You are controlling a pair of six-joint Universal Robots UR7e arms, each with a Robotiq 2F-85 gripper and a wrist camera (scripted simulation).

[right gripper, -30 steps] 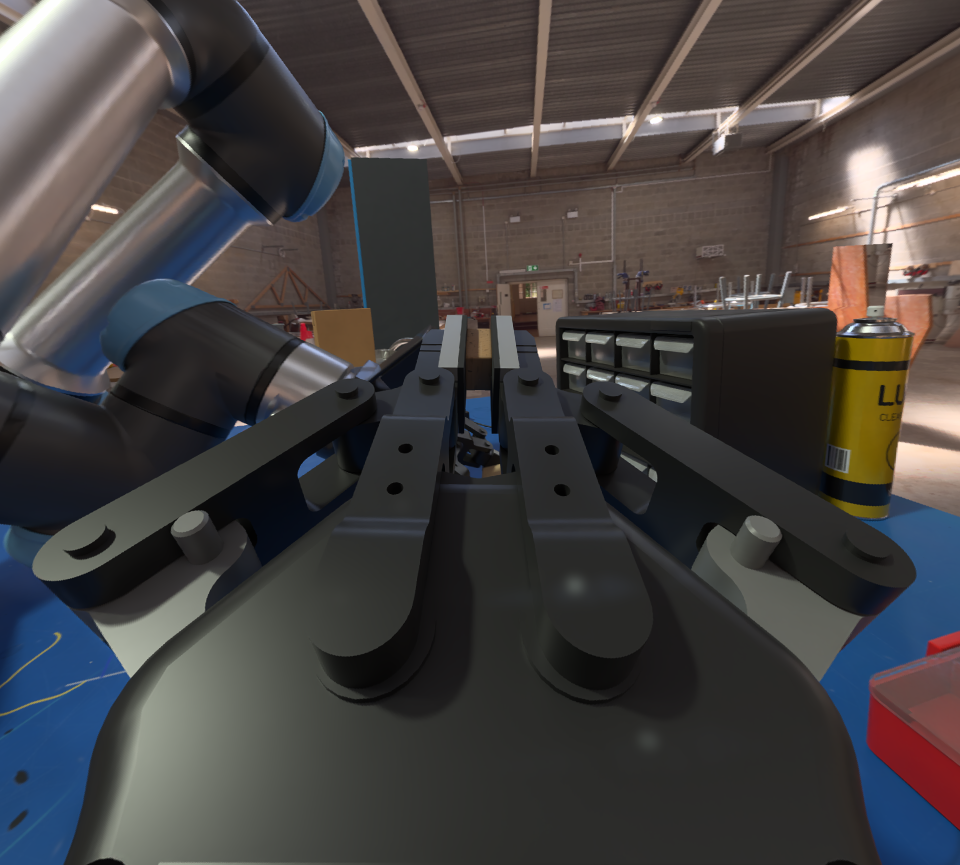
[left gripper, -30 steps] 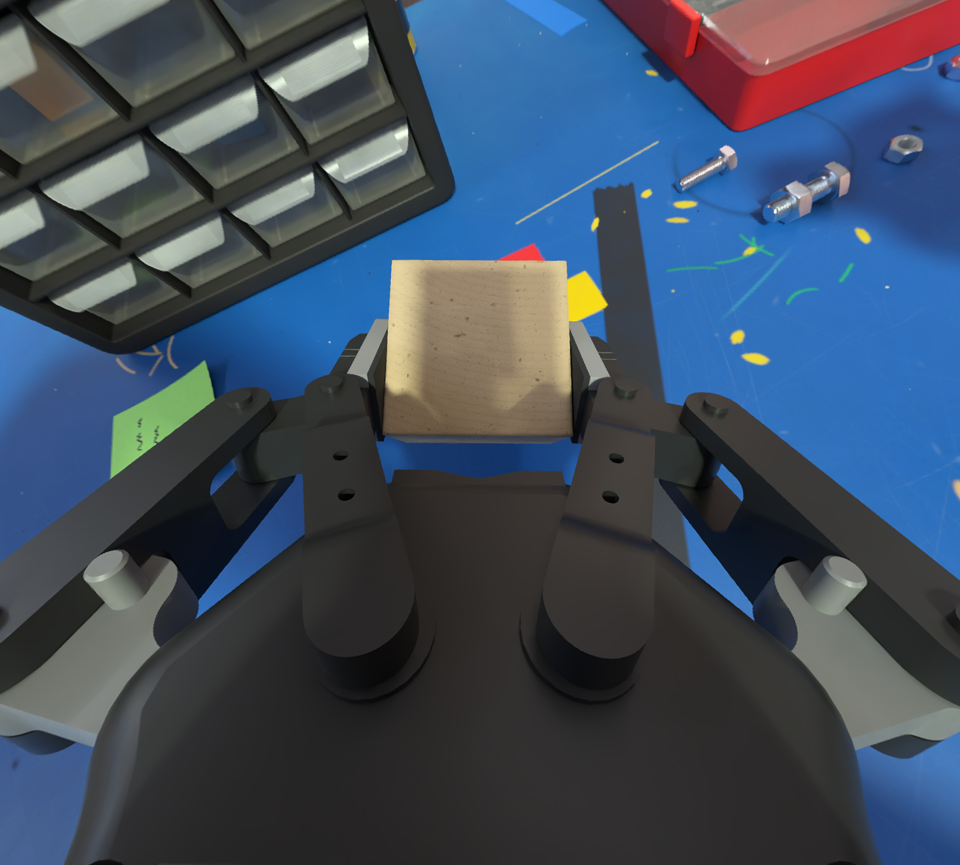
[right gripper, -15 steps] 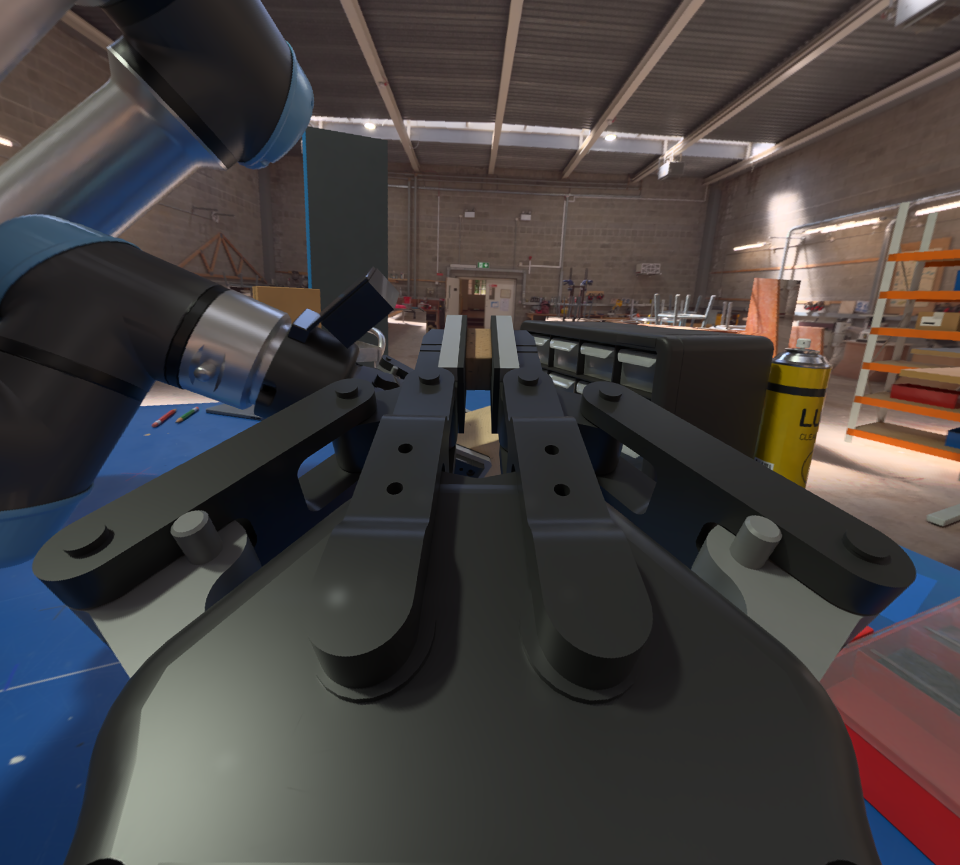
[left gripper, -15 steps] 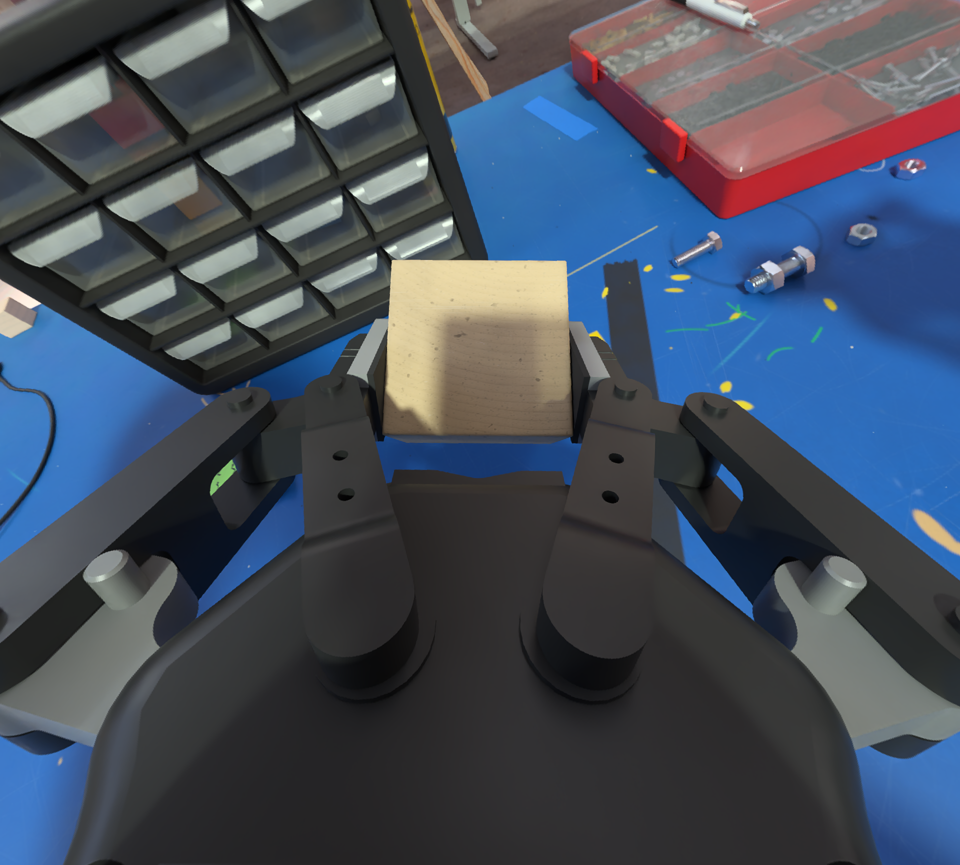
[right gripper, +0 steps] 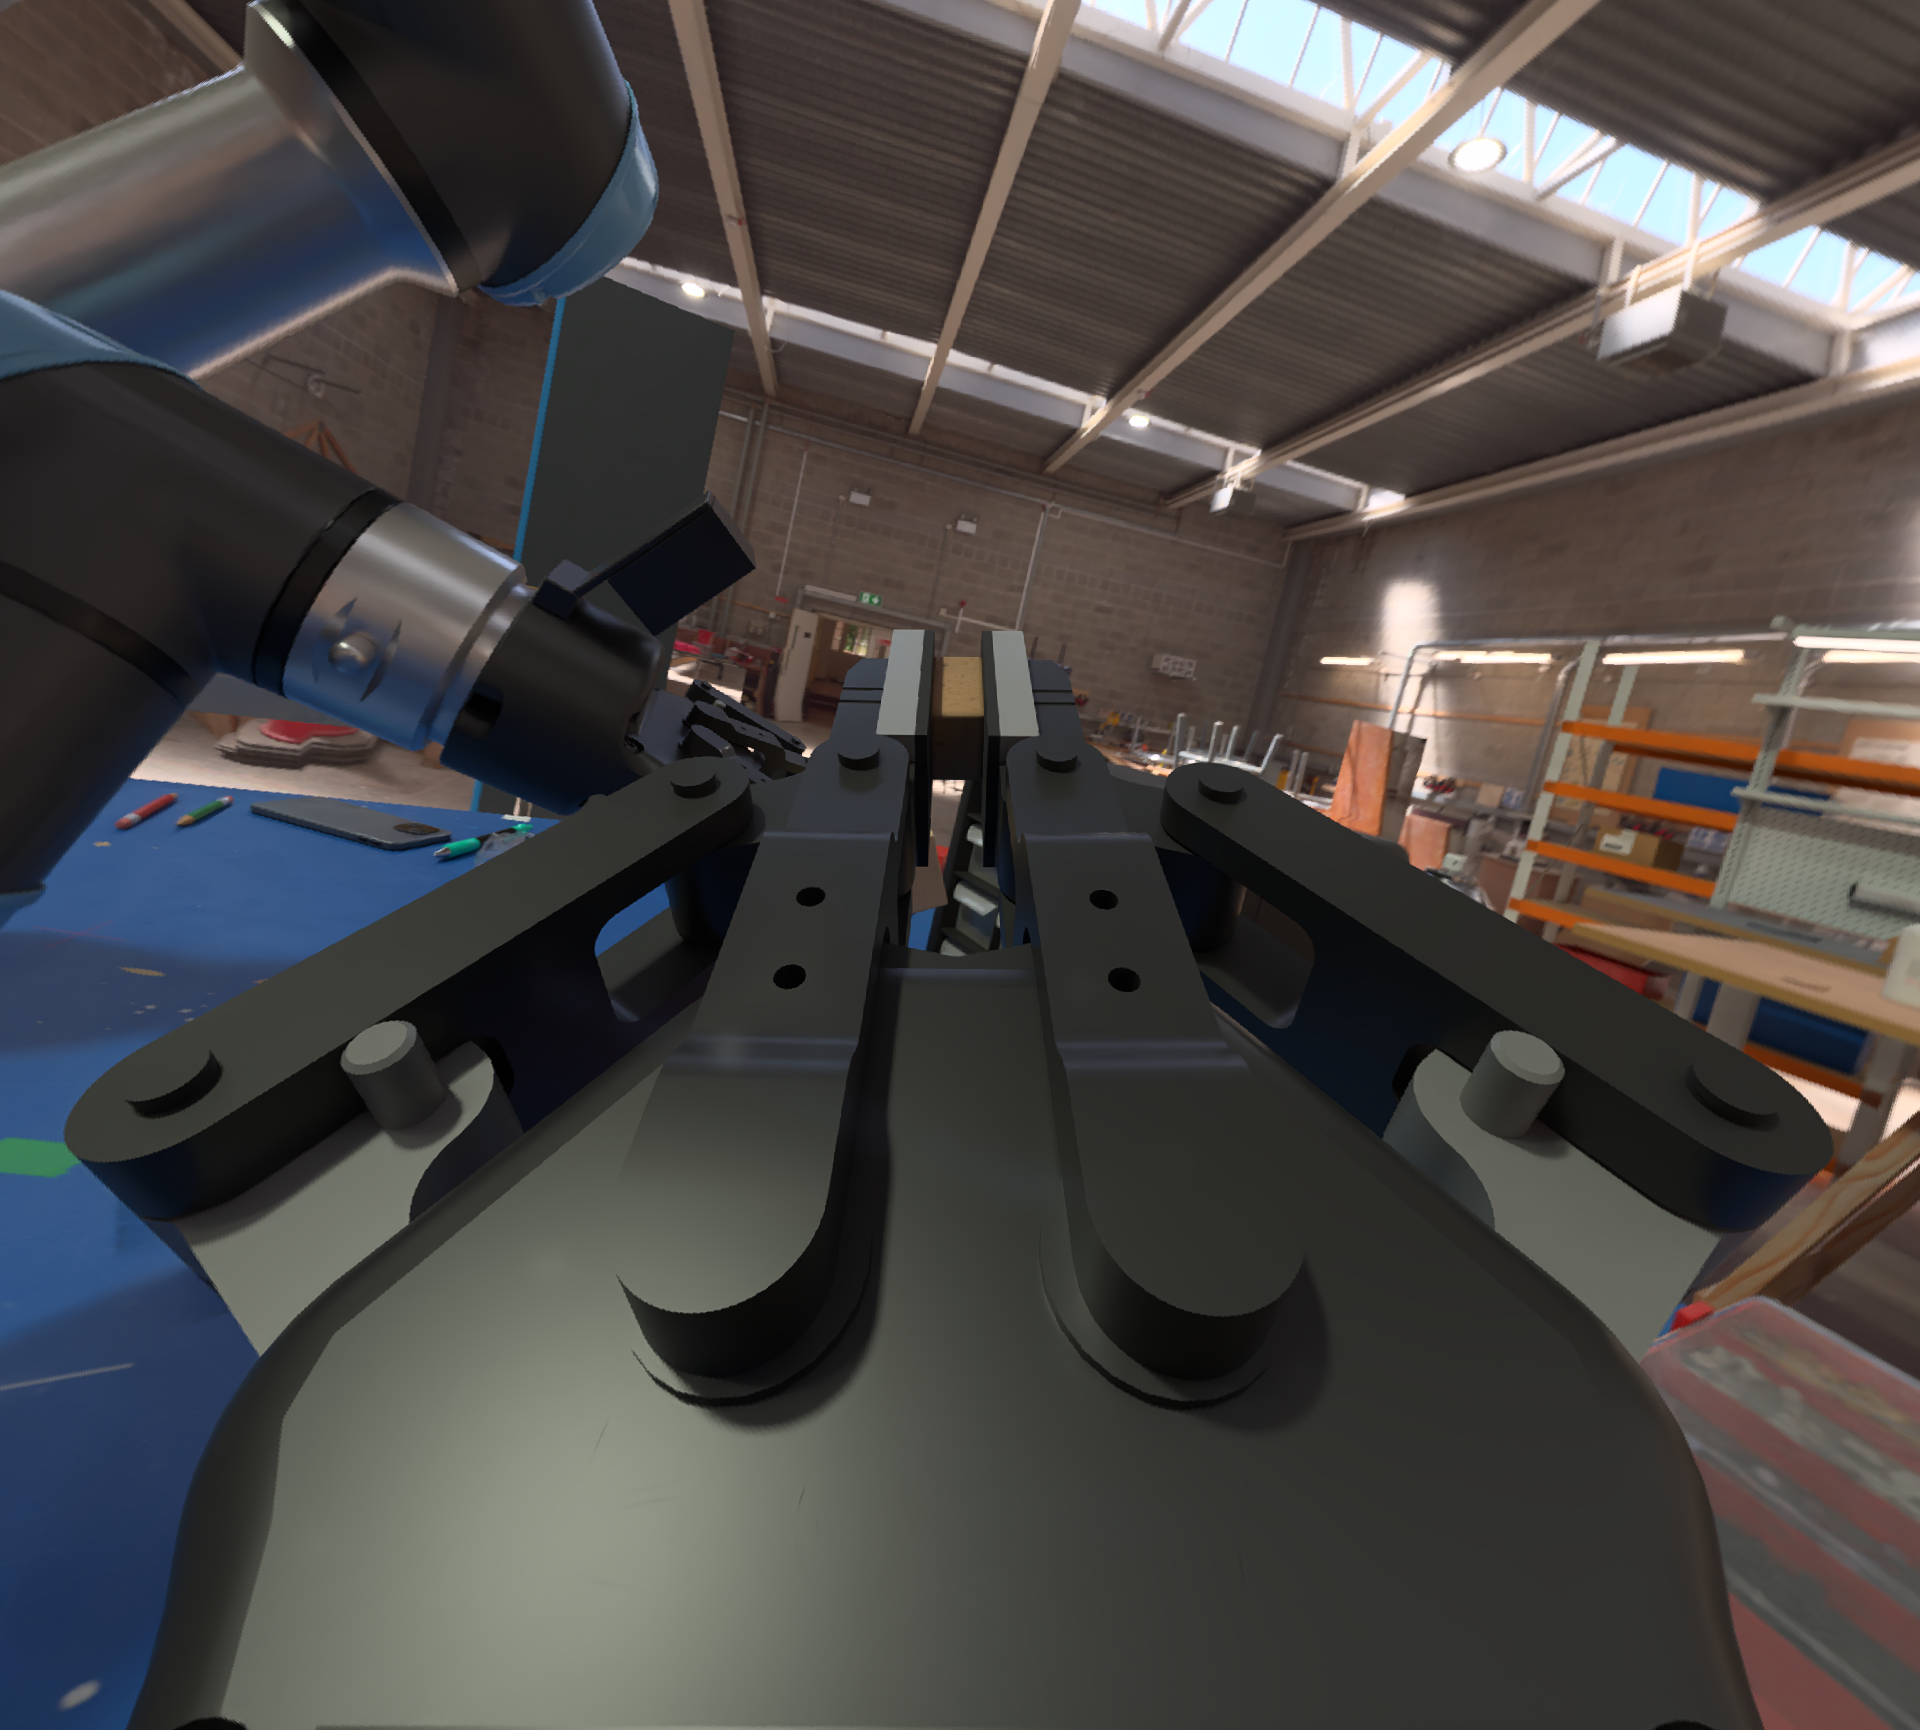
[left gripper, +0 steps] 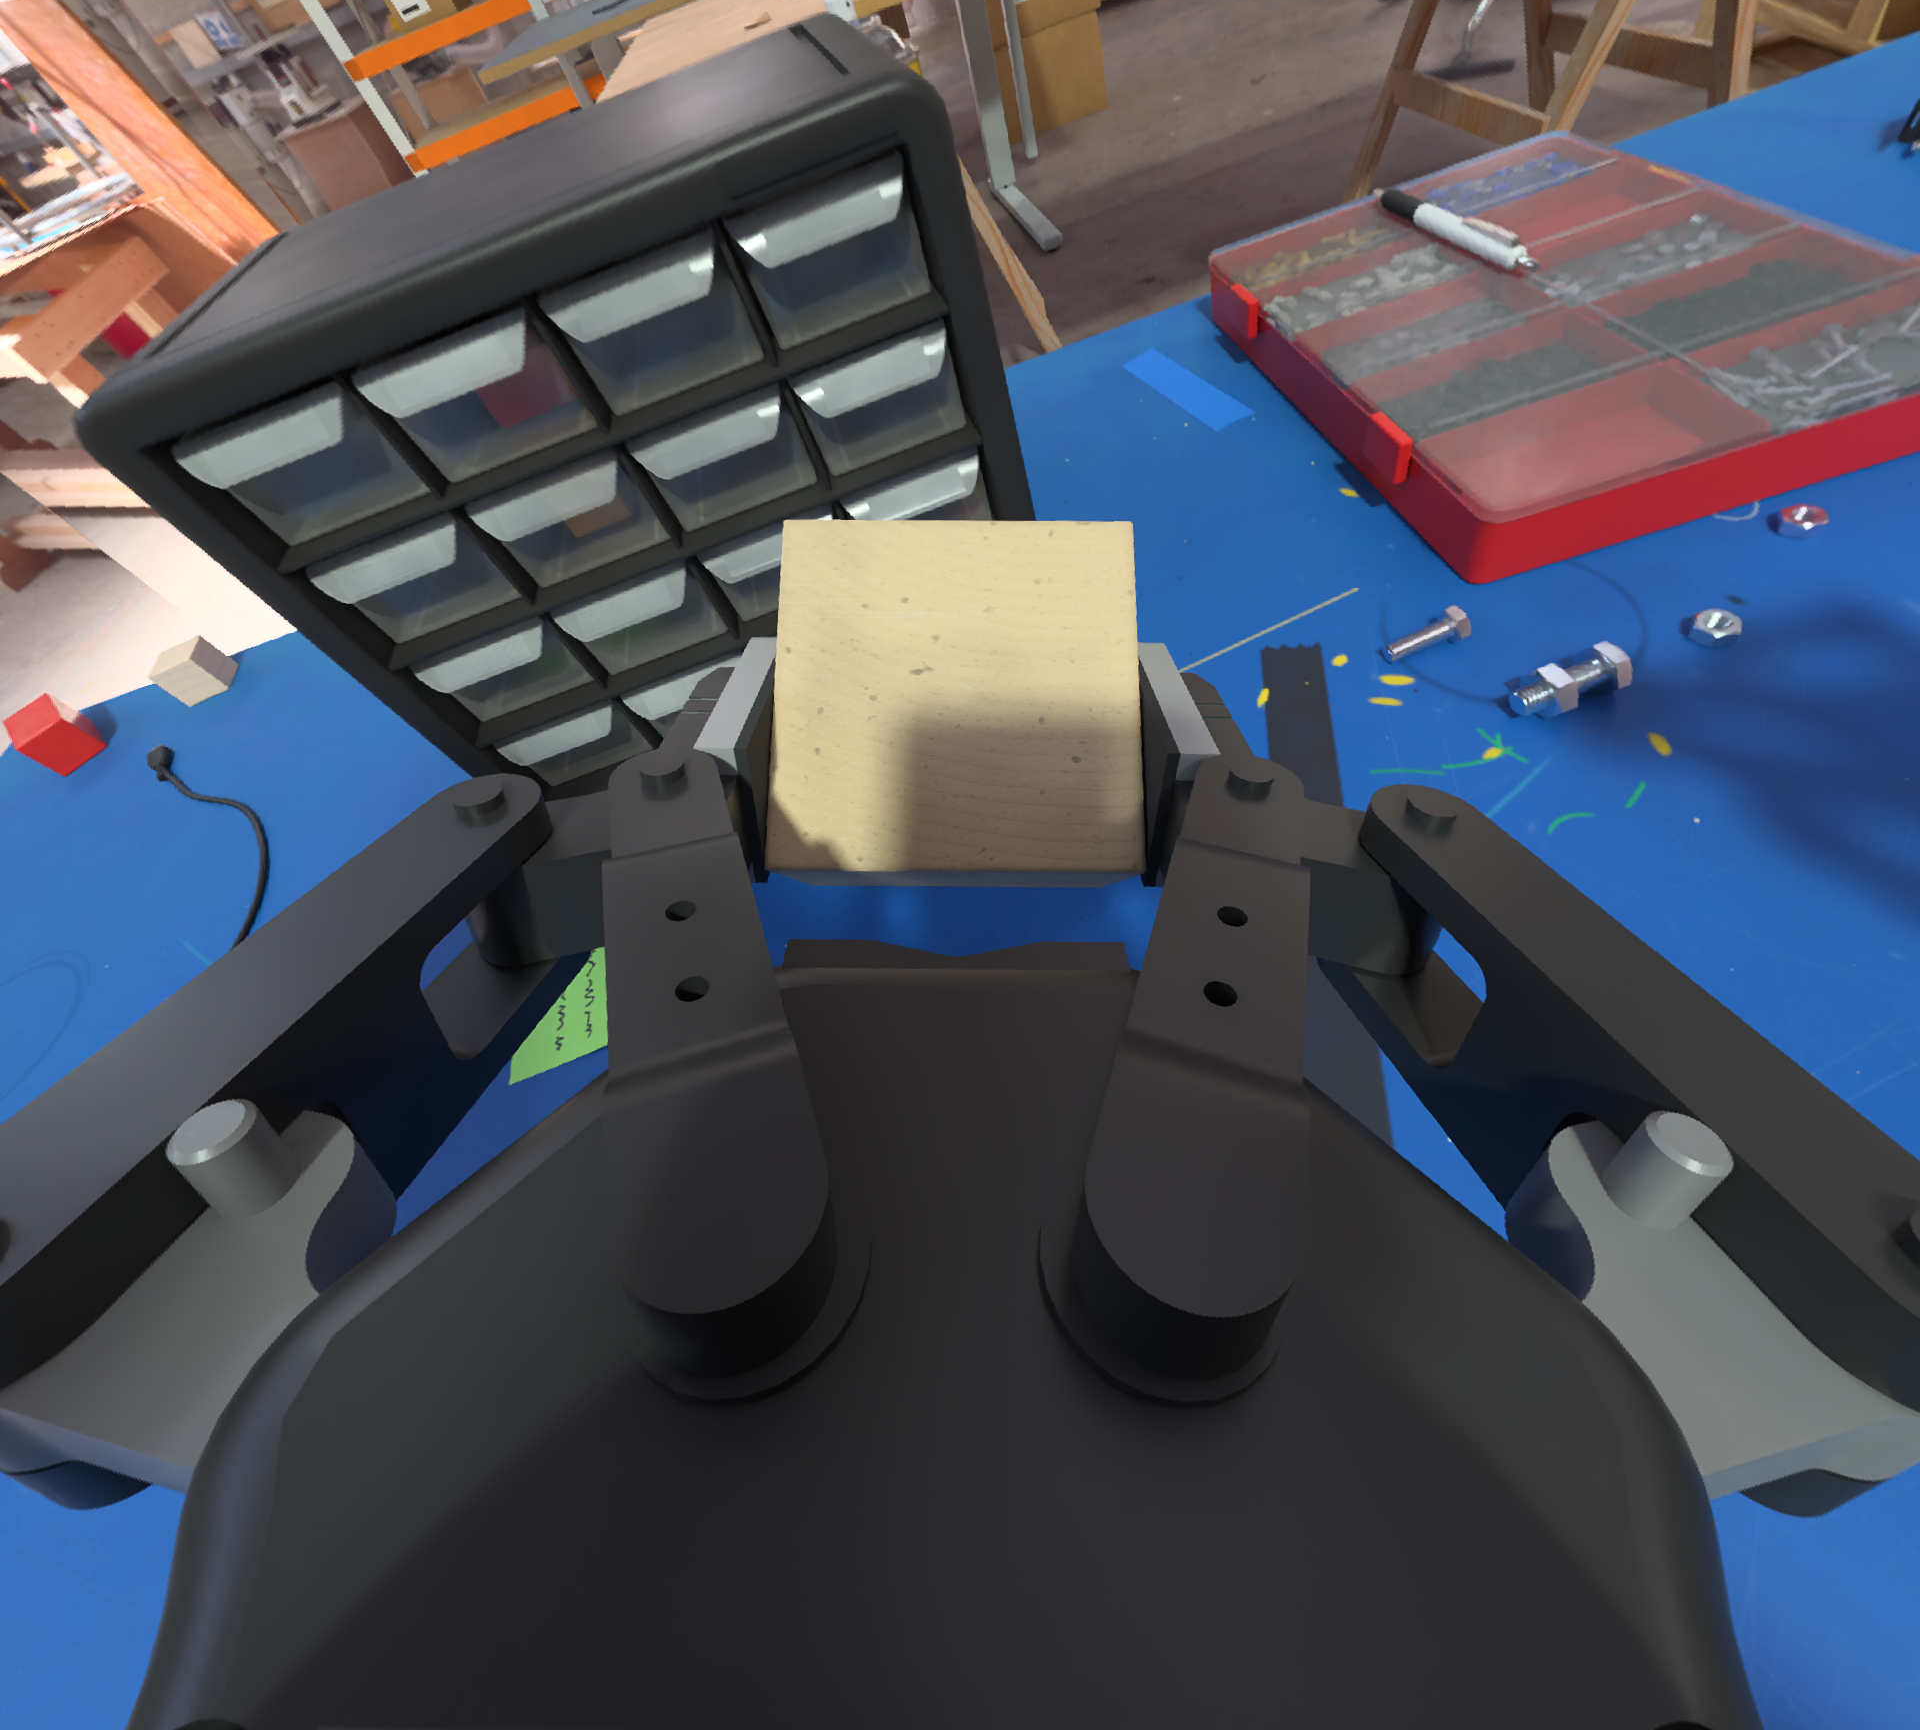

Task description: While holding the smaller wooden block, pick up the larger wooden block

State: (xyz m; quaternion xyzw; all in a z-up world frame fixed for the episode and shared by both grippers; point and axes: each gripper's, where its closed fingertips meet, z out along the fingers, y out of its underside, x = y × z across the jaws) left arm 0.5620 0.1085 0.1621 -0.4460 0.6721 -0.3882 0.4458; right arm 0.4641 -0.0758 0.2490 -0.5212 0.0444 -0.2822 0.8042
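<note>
- Holding the larger wooden block (left gripper: 954, 693), your left gripper (left gripper: 956, 724) has its fingers (left gripper: 734, 716) pressed on the two sides of the block, and the block is lifted above the blue tabletop (left gripper: 1621, 932).
- Behind this block you see a black drawer cabinet (left gripper: 582, 392) standing on the tabletop, with the block covering part of its lower right drawers.
- To the right you see a red parts box (left gripper: 1590, 392) with a clear lid, and a marker (left gripper: 1455, 226) lies on the lid.
- Near the box, loose bolts (left gripper: 1569, 678) and nuts (left gripper: 1712, 626) lie on the tabletop.
- Far left, a small red cube (left gripper: 52, 730) and a small pale cube (left gripper: 192, 670) rest near the tabletop edge.
- Your right gripper (right gripper: 957, 683) is raised and points toward the hall; its fingers (right gripper: 902, 683) are narrow and clamp the smaller wooden block (right gripper: 958, 688) at their tips.
- The left arm (right gripper: 312, 620) is close on the left in the right wrist view.
</note>
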